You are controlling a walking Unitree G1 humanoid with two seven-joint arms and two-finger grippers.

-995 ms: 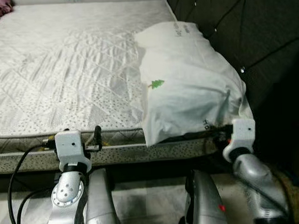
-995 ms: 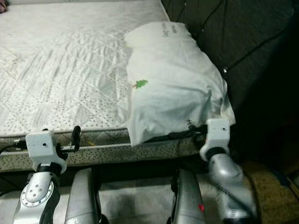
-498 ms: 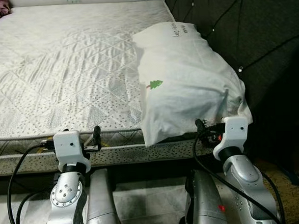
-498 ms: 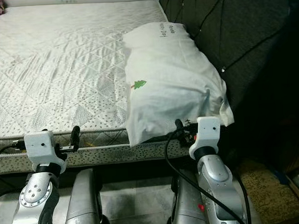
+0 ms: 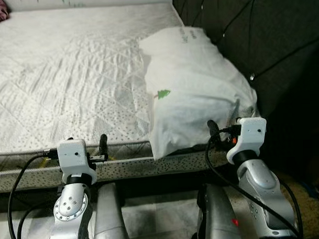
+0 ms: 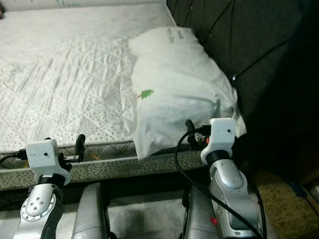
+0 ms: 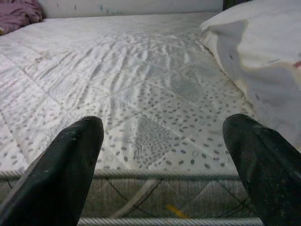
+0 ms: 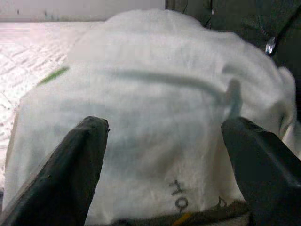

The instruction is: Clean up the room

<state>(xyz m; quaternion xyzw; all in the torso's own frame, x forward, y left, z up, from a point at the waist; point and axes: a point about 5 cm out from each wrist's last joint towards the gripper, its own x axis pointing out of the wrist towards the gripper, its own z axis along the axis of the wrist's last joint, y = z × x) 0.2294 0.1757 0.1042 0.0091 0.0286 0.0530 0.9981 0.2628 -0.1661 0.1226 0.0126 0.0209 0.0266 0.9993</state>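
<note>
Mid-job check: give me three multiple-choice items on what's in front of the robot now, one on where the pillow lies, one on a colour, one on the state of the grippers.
1. Where does the pillow lie on the bed?
A. On the robot's right, against the dark headboard
B. In the middle of the mattress
C. On the floor beside the bed

2. What colour is the small tree printed on the pillow?
A. Red
B. Green
C. Blue

3. How do the two grippers stand?
A. Both shut on the pillow
B. Left shut, right open
C. Both open, holding nothing

Answers:
1. A: the pillow lies along the right side of the mattress, next to the headboard.
2. B: the tree is green.
3. C: the left gripper and the right gripper each show two fingers wide apart with nothing between them.
</note>
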